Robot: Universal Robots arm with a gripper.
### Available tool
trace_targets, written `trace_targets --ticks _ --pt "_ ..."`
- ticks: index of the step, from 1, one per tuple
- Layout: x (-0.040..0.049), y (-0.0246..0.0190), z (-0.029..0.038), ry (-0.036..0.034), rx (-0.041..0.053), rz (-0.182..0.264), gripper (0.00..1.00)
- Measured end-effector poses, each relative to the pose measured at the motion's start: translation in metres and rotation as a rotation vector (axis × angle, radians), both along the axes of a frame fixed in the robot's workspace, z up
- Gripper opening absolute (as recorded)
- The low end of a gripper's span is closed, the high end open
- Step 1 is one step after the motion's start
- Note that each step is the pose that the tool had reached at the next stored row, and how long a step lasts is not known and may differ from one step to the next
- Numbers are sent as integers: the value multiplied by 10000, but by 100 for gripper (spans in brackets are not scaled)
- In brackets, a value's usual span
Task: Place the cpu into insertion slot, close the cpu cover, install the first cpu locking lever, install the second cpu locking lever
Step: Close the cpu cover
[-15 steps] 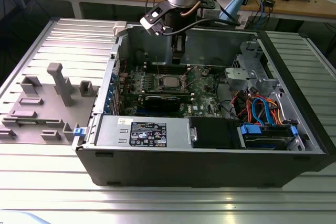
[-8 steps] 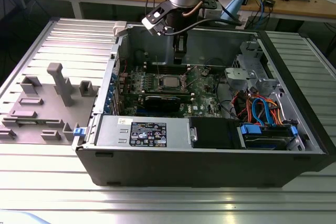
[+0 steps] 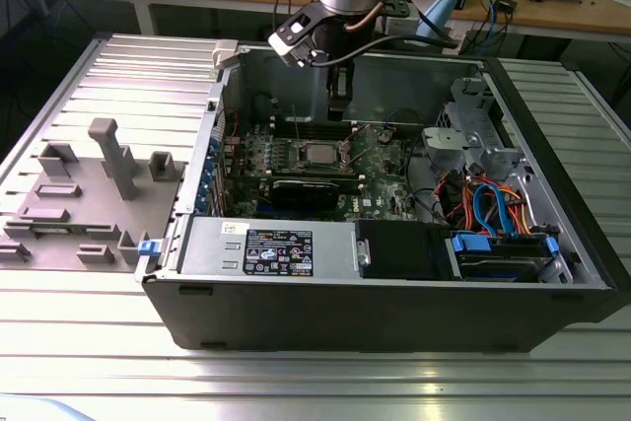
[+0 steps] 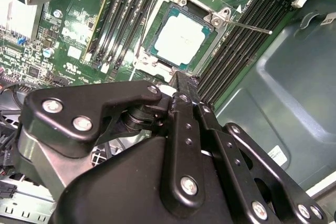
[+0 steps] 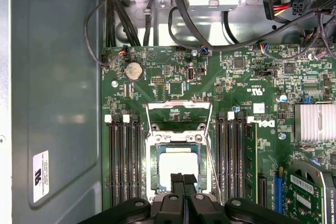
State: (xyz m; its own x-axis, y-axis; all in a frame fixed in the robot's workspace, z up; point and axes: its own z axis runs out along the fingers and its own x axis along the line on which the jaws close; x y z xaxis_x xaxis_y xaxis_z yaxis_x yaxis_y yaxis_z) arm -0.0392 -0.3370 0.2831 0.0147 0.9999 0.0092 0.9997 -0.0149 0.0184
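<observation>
Tool (image 5: pixel 184 178), fingers together, pointing down over cpu (image 5: pixel 178 162) seated in insertion slot (image 5: pixel 154 167); cpu cover (image 5: pixel 178 105) open.

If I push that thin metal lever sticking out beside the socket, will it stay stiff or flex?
The lever is a long, thin bare wire, so it will probably spring slightly rather than stay rigid. Being smooth and round, it may slip sideways when pushed. One end sits at the socket, so it likely swings.

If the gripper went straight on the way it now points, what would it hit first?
Probably the cpu, near its edge, seated in the insertion slot; the height above it is unclear.
</observation>
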Motion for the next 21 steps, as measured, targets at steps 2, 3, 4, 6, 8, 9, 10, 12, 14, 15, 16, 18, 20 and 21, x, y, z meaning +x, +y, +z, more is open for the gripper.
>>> trace_targets --ticks 2,3,4,6,8,9,10,12,14,15,16,18,20,21 --pt "4 0 0 1 0 0 11" --pt "6 0 0 0 0 0 11" --pt "7 0 0 1 -1 0 11" --pt "11 0 0 0 0 0 11" --pt "15 0 0 0 0 0 11" --pt "19 0 0 0 -1 -1 11" --pt "22 0 0 1 0 0 11" --pt "25 0 0 0 0 -1 11" --pt "29 0 0 0 0 -1 11" --pt "30 0 0 0 -1 0 11" --pt "31 0 0 0 -1 0 11" --pt "34 0 0 0 -1 0 11" --pt "37 0 0 1 0 -1 11" --pt "50 0 0 1 -1 -1 11"
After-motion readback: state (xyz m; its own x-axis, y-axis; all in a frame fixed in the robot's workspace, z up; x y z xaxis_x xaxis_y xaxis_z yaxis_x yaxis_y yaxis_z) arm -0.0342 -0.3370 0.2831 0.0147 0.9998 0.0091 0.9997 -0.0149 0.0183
